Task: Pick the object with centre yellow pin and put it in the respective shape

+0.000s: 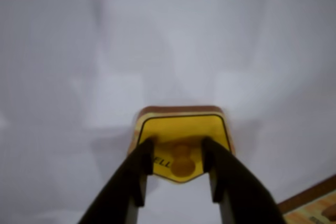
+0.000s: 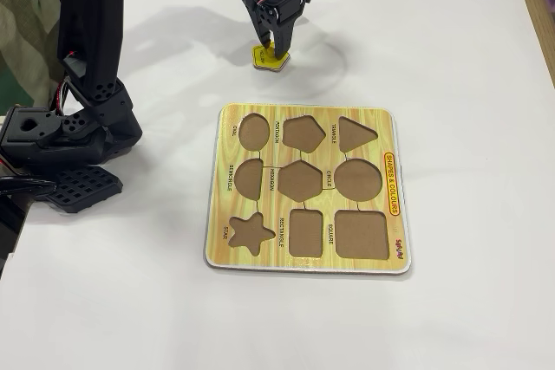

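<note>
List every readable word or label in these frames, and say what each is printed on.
All on the yellow shape board, fixed view, beside the cutouts:
"OVAL"
"PENTAGON", by the pentagon cutout
"TRIANGLE"
"SEMICIRCLE"
"HEXAGON"
"CIRCLE"
"STAR"
"RECTANGLE"
"SQUARE"
"SHAPES & COLOURS", right edge
Small logo at the lower right corner: too small to read.

On the yellow pentagon piece, wrist view: "ELL", a fragment; the rest is hidden by the claw.

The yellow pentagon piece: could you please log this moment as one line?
gripper: astride knob, closure unclear | yellow pentagon piece: on table | pentagon cutout: empty
</note>
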Controlling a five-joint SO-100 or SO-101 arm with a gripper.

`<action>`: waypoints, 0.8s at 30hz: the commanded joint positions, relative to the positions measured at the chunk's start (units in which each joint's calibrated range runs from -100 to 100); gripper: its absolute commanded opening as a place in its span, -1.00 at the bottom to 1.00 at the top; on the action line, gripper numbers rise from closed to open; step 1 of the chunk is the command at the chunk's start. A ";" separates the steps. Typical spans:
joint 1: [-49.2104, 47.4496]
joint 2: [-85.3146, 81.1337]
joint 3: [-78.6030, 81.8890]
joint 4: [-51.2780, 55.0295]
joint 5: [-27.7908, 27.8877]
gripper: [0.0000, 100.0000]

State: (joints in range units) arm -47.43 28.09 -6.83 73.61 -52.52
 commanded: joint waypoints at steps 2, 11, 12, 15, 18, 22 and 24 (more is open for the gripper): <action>1.04 -2.57 0.63 0.72 0.06 -0.77; 1.04 -3.16 4.86 0.72 0.01 -0.81; 1.04 -3.16 4.86 0.72 0.01 -0.81; 1.04 -3.16 4.86 0.64 0.06 -0.85; 1.04 -3.16 4.86 0.64 0.12 -0.99; 1.04 -3.07 4.86 0.64 0.12 -0.98; 1.04 -3.16 4.86 0.64 0.12 -0.98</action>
State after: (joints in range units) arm -46.40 26.29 -2.07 73.61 -52.52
